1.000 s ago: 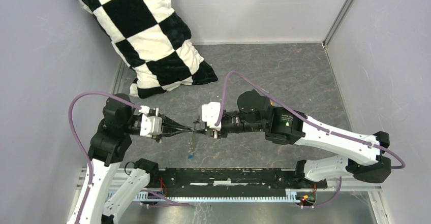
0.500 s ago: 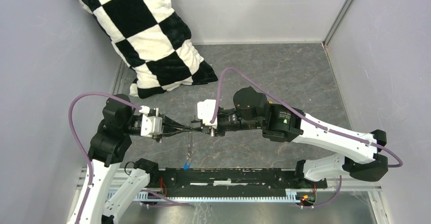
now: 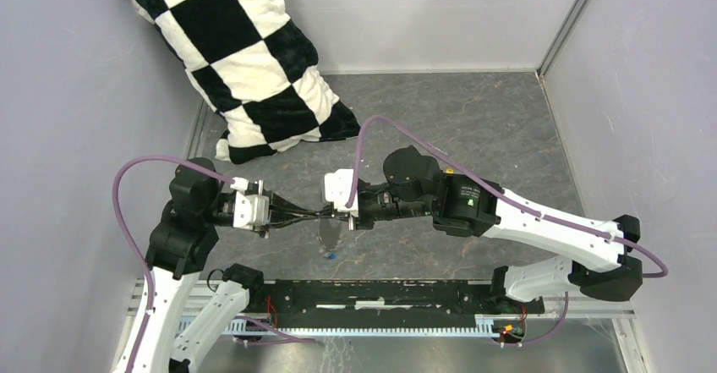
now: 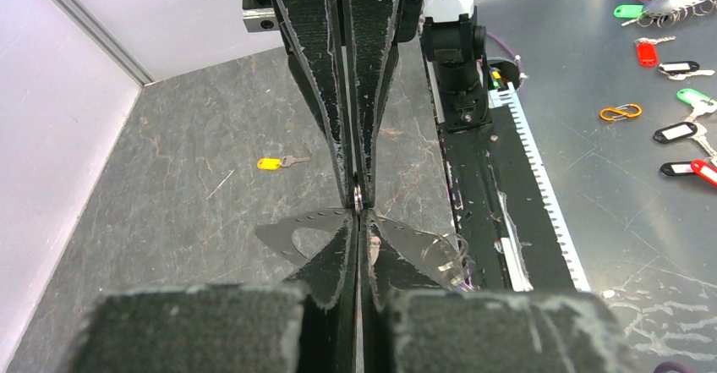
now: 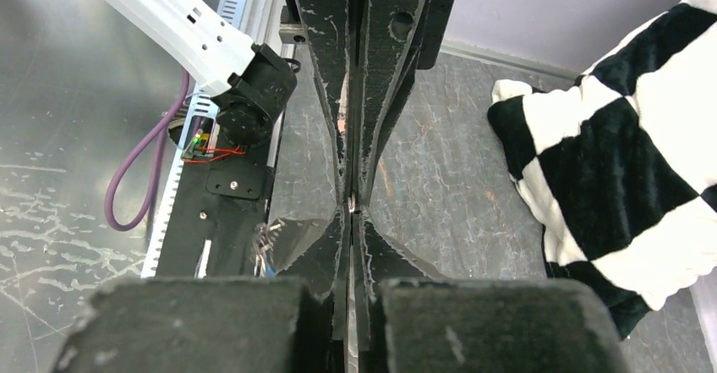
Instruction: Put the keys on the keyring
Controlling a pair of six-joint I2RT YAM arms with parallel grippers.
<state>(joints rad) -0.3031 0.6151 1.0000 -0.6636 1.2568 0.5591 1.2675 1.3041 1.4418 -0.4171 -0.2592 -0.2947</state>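
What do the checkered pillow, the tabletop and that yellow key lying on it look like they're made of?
Pillow: soft plush fabric, likely fleece; its surface looks fuzzy and quilted.
Tabletop: dark grey with pale veins, slightly glossy; stone or a printed laminate.
Yellow key: head looks like matte plastic, shaft like bare metal, though it's small.
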